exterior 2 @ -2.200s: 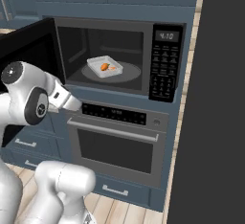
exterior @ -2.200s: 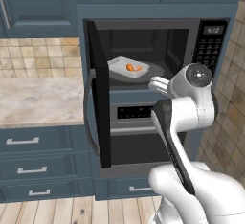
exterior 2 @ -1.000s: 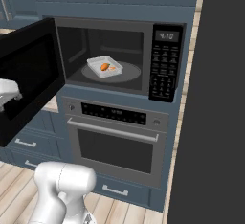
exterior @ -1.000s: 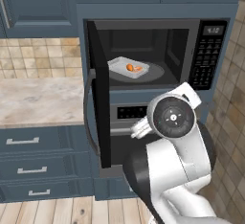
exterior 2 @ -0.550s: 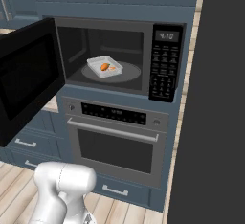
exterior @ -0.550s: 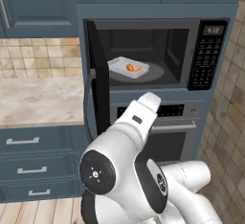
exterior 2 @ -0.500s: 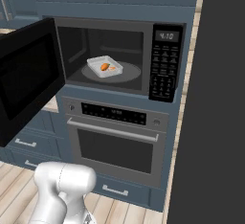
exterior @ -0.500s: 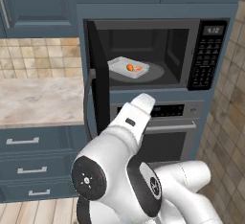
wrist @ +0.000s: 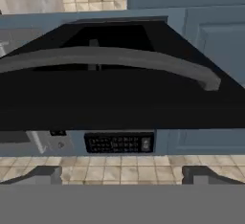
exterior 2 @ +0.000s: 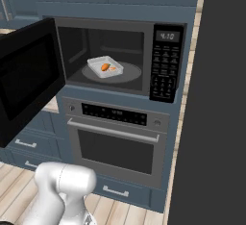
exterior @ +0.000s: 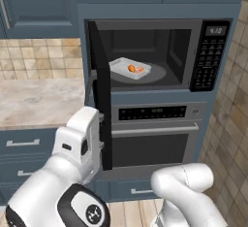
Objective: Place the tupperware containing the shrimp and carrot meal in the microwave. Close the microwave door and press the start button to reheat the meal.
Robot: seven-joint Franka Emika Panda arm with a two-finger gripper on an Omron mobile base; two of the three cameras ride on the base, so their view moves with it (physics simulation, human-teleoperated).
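Right base view pretty much tells you where you stand: the tupperware (exterior 2: 105,67) is already sitting on the turntable inside the microwave (exterior 2: 120,58), upper middle of the frame, with the shrimp and carrot meal (exterior 2: 106,67) showing as a couple of orange bits in it. So step one looks done to me. What's left is the door (exterior 2: 29,80), which hangs wide open at the left of that frame, and then the start button somewhere on the keypad (exterior 2: 166,63) at the right side of the microwave. In the hand view you're looking straight at the outside face of the door, the grey handle (wrist: 110,60) arcing across the upper middle of the frame, and the gripper (wrist: 122,175) at the bottom has its fingers spread wide with nothing between them. The tips look close to the door, but I can't tell if they're touching it. In the left base view the arm (exterior: 77,143) is tucked in at the lower left, right beside the door's edge. My guess is you're lined up to swing it shut, so roughly a third of the way through.
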